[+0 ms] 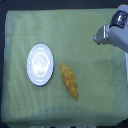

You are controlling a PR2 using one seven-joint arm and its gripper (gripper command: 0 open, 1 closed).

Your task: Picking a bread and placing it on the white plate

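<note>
Lying at centre frame on the green cloth (95,95), the bread (69,80) sits just beside the white plate (40,64), on its right. The gripper (100,37) hangs at upper right, well apart from the loaf; whether its jaws are spread or closed cannot be told.

The arm (114,31) was pale grey and boxy, with a round dark-rimmed joint on its upper part.

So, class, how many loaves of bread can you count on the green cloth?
1. The bread lies on the green cloth, just to the exterior view's right of the white plate. None appears hidden.
</note>
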